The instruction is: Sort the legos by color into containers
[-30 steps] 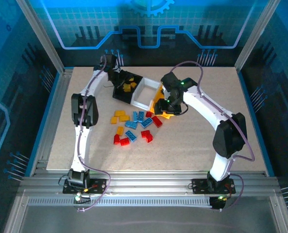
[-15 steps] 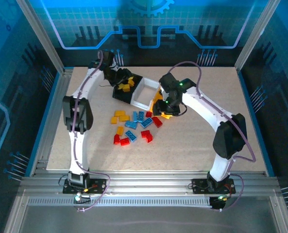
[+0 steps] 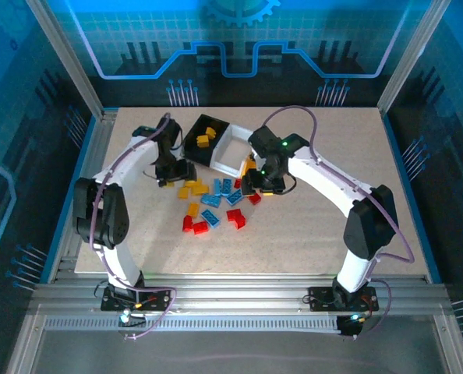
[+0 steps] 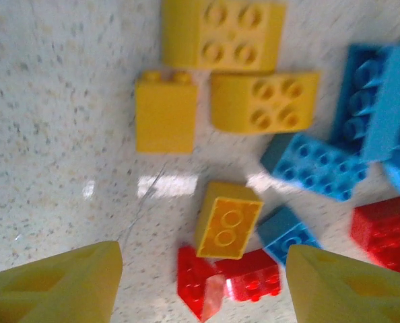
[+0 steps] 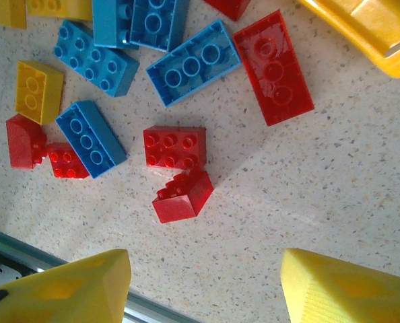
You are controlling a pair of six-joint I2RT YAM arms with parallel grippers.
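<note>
Three small open-topped rectangular plastic containers (image 3: 225, 164) joined in a row at the far middle of the speckled beige tabletop (image 3: 333, 234): black bin (image 3: 194, 125) left, white bin (image 3: 235, 148) middle, yellow bin (image 3: 252, 165) right, largely hidden under the right arm. A few yellow bricks (image 3: 204, 139) inside the black bin.

Roughly fifteen small plastic lego bricks (image 3: 216, 201) in red, blue and yellow loose on the tabletop, just in front of the containers, between the two arms.

Left gripper (image 3: 173, 173): hangs at the left edge of the pile, near the black bin's front. Yellow fingertips (image 4: 52, 282) spread wide in the left wrist view, holding nothing. Beneath: small yellow two-stud brick (image 4: 228, 219) near centre, touching a red brick (image 4: 244, 282) and just beside a small blue brick (image 4: 291, 235). Further ahead, three larger yellow blocks (image 4: 223, 33) close together, with blue bricks (image 4: 314, 165) to their right.

Right gripper (image 3: 263, 183): sits over the right edge of the pile, just in front of the yellow bin. Yellow fingers (image 5: 351, 286) well apart in the right wrist view, gripping nothing. Beneath: red six-stud brick (image 5: 175, 147) touching a red sloped brick (image 5: 183, 196). Beyond, a flat red rectangular brick (image 5: 274, 67) beside a long blue brick (image 5: 193, 64), with a corner of the yellow bin at top right.
</note>
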